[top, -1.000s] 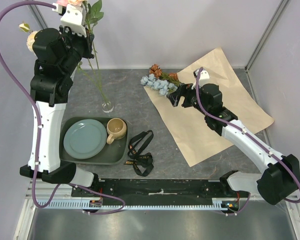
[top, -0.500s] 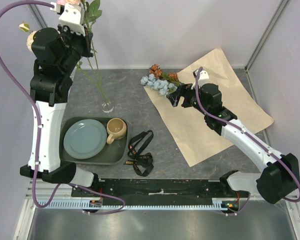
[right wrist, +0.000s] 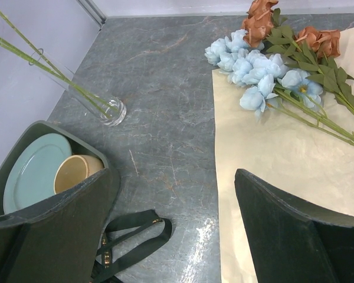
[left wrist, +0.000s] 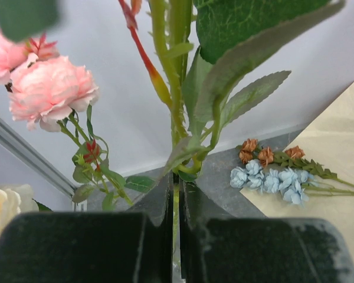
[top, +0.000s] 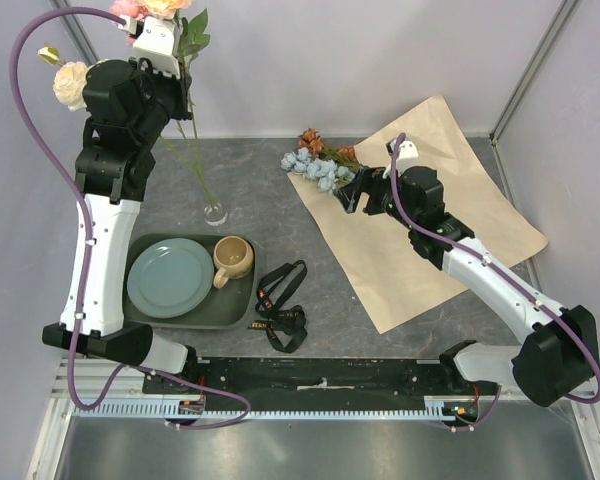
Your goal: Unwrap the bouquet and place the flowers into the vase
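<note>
The overhead view's top edge cuts off your pink and peach artificial blooms (top: 160, 5). From the right wrist, the black fabric ribbon (right wrist: 162, 227) hides partly behind the right gripper (right wrist: 174, 177), and the thin green stems (right wrist: 327, 125) run off the right edge.

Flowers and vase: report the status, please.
Left fingers shut on flower stems, ends in vase. Right fingers open, empty, at paper edge. Blue and rust flowers lie on paper.

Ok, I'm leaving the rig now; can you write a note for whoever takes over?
Left gripper: shut on the stems of the pink and cream flowers, their ends in the vase.
Right gripper: open, above the paper by the blue and rust flowers.
Done: paper opened flat, ribbon off.
To do: release the first bunch, then move the blue and rust flowers into the vase.
</note>
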Tool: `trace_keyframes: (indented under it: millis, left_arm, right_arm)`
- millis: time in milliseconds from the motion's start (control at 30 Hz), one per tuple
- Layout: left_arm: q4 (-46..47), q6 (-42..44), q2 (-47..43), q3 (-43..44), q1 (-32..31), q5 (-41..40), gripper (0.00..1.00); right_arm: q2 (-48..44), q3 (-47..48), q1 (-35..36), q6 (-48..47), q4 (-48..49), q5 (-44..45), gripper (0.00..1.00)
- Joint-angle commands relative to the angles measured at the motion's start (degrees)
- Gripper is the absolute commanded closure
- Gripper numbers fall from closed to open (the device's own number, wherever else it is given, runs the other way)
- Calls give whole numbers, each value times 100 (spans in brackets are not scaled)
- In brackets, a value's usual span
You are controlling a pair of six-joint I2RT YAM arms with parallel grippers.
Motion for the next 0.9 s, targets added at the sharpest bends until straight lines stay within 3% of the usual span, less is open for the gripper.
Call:
trace_keyframes:
  millis: [0,233,867]
  left_arm:
    - [458,100,-168,-133,67,-5,98]
    - [941,-171,-423,-887,190,-401,98]
    - [1803,-392,-1240,-2866,287,-269,98]
  right_arm:
    - [61,24,-33,60,196,-64,8]
    - [123,33,-42,113,222,-108,8]
    - [193,-63,-42,192,292,-178,8]
